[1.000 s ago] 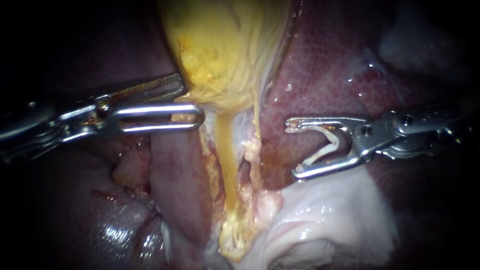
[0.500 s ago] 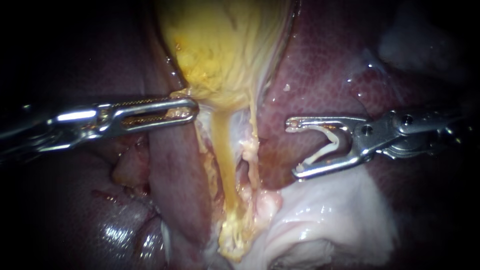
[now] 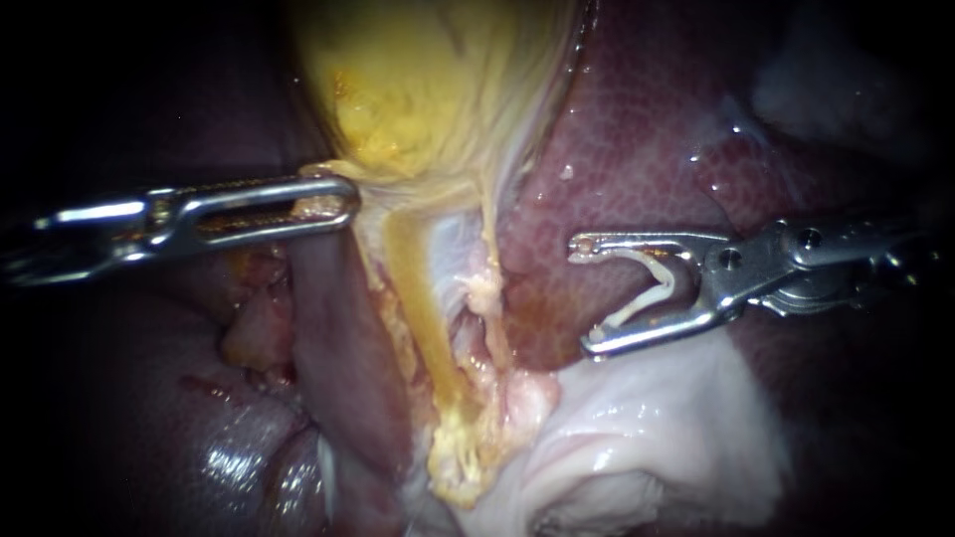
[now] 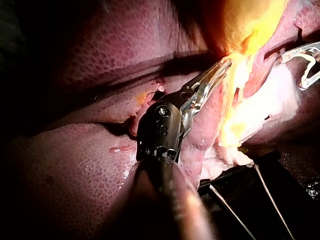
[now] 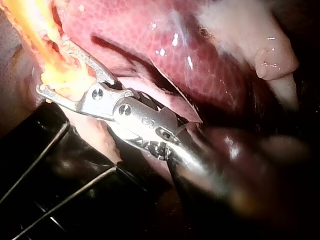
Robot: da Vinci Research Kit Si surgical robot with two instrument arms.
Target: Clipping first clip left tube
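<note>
Background: mottled red liver (image 3: pixel 637 129) across the upper right of the frame, yellow gallbladder (image 3: pixel 428 89) hanging in at top centre, pale fatty tissue (image 3: pixel 647 438) at lower right.

Change over the last second: my left tool (image 3: pixel 343 204) went from jaws parted beside the gallbladder's lower edge to jaws closed on that edge. It has since drawn toward the left of the frame, taking the edge with it. The left wrist view agrees, showing the jaws together with yellow tissue pinched at the tip.

Effect: the left tube (image 3: pixel 416 308) is the yellow one running from the gallbladder down to the frayed yellow tissue at bottom centre. It now lies slanted and looks taut instead of hanging straight. A thinner pale strand (image 3: pixel 487 239) sits just to its right.

My right tool (image 3: pixel 587 296) has not shifted. It is at centre right of the frame, jaws open, with a white clip (image 3: pixel 660 290) seated between them and no tissue inside. It is well apart from the left tube, and the pale strand lies between them.

Judgement: traction is set and the tube is presented, but the clip is not yet placed. The next move needs the open jaws carried across and around the left tube alone, without catching the pale strand.
</note>
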